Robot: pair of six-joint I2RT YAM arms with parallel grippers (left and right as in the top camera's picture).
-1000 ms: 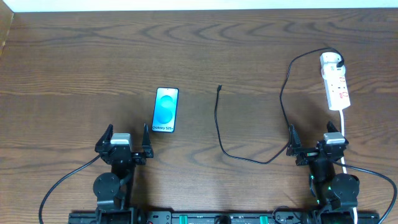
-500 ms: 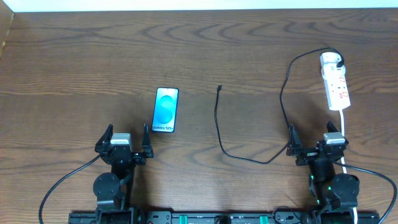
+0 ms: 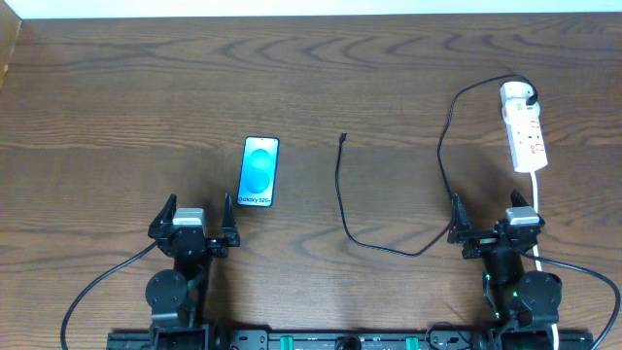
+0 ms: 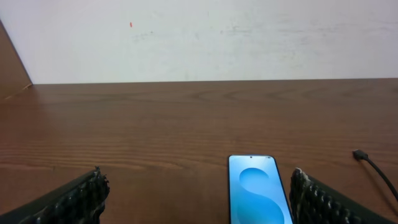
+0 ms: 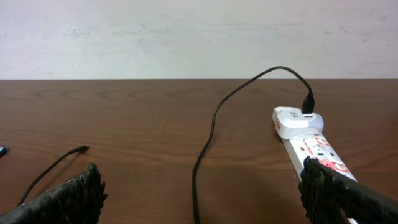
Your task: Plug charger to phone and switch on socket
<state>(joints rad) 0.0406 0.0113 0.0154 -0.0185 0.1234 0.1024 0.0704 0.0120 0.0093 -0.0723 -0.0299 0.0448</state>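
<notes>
The phone (image 3: 259,171) lies flat, blue screen up, left of centre; it also shows in the left wrist view (image 4: 257,196). The black charger cable (image 3: 342,199) runs from its connector tip (image 3: 343,137) in a loop to a white adapter in the far end of the white power strip (image 3: 524,136). In the right wrist view the cable (image 5: 208,134) and the strip (image 5: 308,140) show. My left gripper (image 3: 195,220) is open and empty, just near of the phone. My right gripper (image 3: 494,226) is open and empty, near of the strip.
The strip's white cord (image 3: 538,209) runs toward me past the right arm. A white wall (image 4: 199,37) stands behind the table's far edge. The connector tip shows at the right in the left wrist view (image 4: 359,155).
</notes>
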